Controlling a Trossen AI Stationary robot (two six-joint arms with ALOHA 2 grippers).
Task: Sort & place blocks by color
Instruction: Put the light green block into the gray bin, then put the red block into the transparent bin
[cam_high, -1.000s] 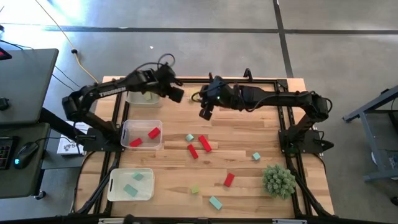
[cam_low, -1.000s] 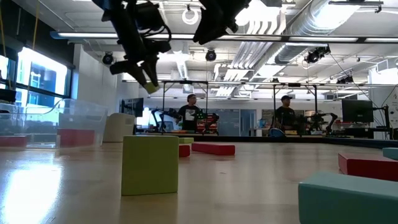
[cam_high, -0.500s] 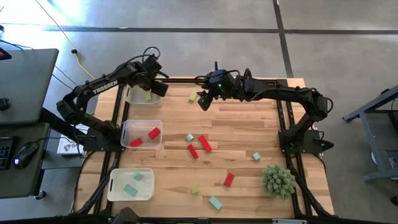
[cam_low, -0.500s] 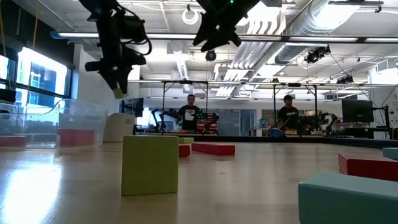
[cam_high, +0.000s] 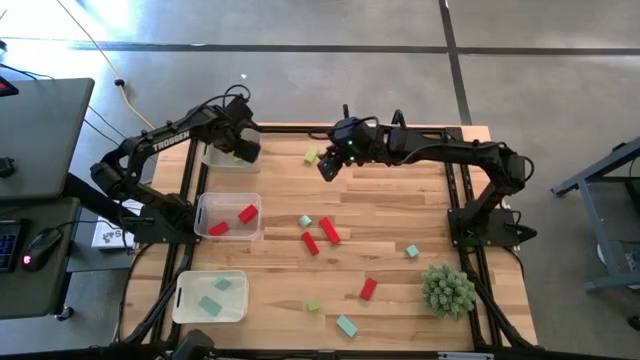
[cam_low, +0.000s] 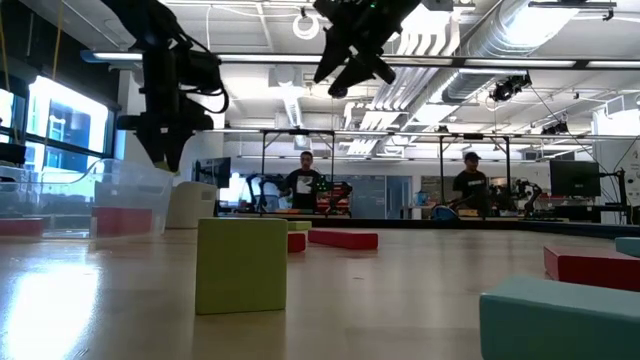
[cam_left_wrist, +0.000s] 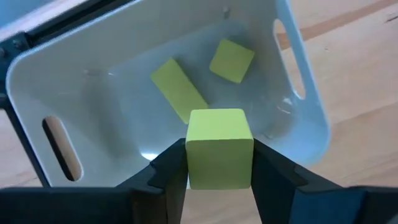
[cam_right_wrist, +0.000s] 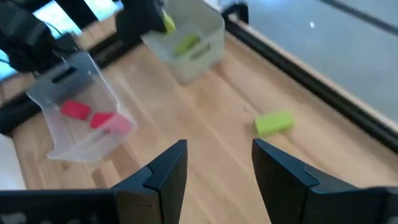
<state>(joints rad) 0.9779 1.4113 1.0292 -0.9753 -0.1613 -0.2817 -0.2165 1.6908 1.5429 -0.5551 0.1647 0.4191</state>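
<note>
Yellow-green cube: lower face hidden between the left tool's fingers. Teal block, low view: cut by the bottom edge. Red block: cut at right. Right tool: finger bases cropped by the frame.

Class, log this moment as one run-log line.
left claw: yellow-green cube between fingers, over bin | right claw: open, empty

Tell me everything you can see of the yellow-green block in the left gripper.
The yellow-green block is a small solid cube with matte, flat faces and crisp edges. It sits level between the left gripper's two dark fingers, which touch its opposite sides. It hangs above the white bin at the table's far left, not touching it. Two other yellow-green blocks, a bar and a cube, already lie inside that bin.
</note>
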